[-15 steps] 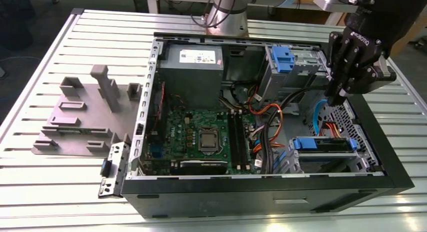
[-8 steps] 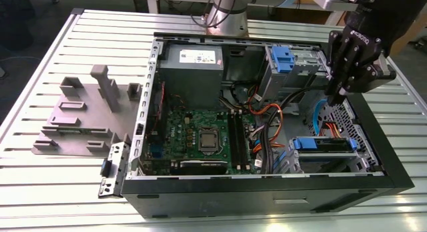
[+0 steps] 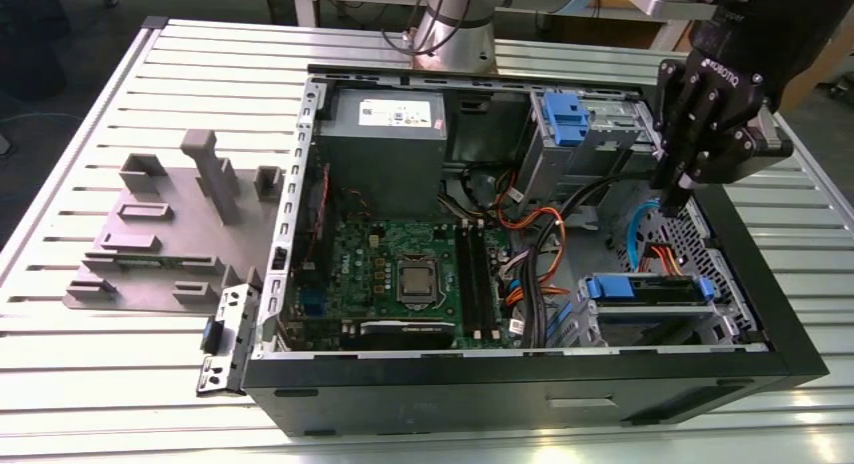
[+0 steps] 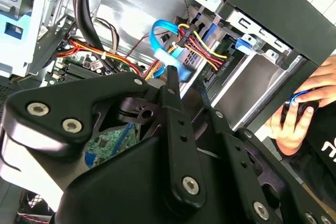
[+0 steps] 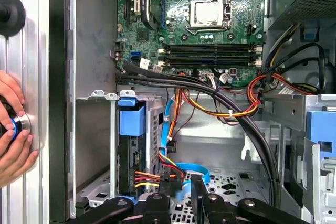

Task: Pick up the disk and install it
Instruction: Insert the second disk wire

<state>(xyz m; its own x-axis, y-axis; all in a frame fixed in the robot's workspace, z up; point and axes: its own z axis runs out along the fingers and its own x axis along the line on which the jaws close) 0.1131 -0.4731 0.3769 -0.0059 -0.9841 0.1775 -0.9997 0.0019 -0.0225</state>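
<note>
The disk [image 3: 651, 290] lies in the low drive bay at the front corner of the open computer case [image 3: 534, 384], on the exterior view's right, with its blue rail [image 3: 607, 287] facing inward. In the first wrist view the disk [image 5: 131, 153] shows edge-on in the bay under its blue rail, with red, yellow and black wires and a blue data cable [image 5: 191, 169] running to its end. My gripper [image 3: 678, 196] hangs part open inside the case, above and behind the bay and not touching the disk. Its tip [image 4: 171, 74] points at the blue cable [image 4: 160, 38].
A grey power supply box [image 3: 380, 124] and an upright cage with a blue latch [image 3: 567, 119] stand at the case's back. The green motherboard [image 3: 400, 274] covers the floor, and cable bundles [image 5: 220, 90] cross it. A grey fixture [image 3: 160, 234] sits on the slatted table. A person's hands [image 5: 13, 129] rest beside the case.
</note>
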